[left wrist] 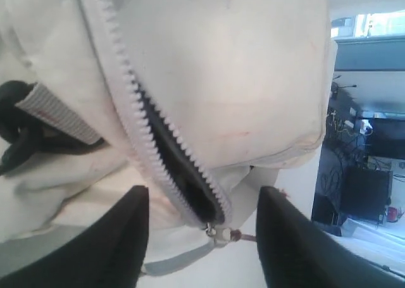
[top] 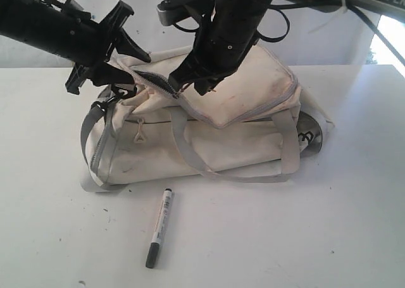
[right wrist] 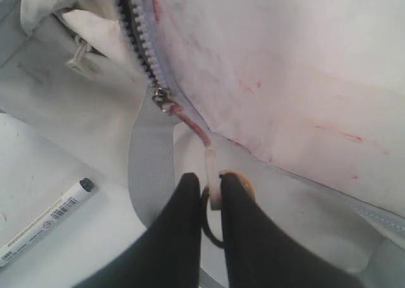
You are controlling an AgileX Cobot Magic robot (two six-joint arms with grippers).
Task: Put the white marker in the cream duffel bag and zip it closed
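The cream duffel bag (top: 240, 155) sits on the white tabletop (top: 329, 237), its top zipper (left wrist: 164, 130) partly open (dark lining shows in the gap). The right hand (right wrist: 211, 193) pinches the zipper pull (right wrist: 212, 164) between nearly closed fingers. The left hand (left wrist: 202, 198) hangs half open over the bag's left end, gripping nothing. The white marker (top: 160, 227) lies on the tabletop just near of the bag, outside it.

Exterior: high, angled down across tabletop (top: 304, 237), whole bag (top: 240, 145) at middle distance. Both wrists: very close on bag's zipper (left wrist: 130, 85), shared by all three.
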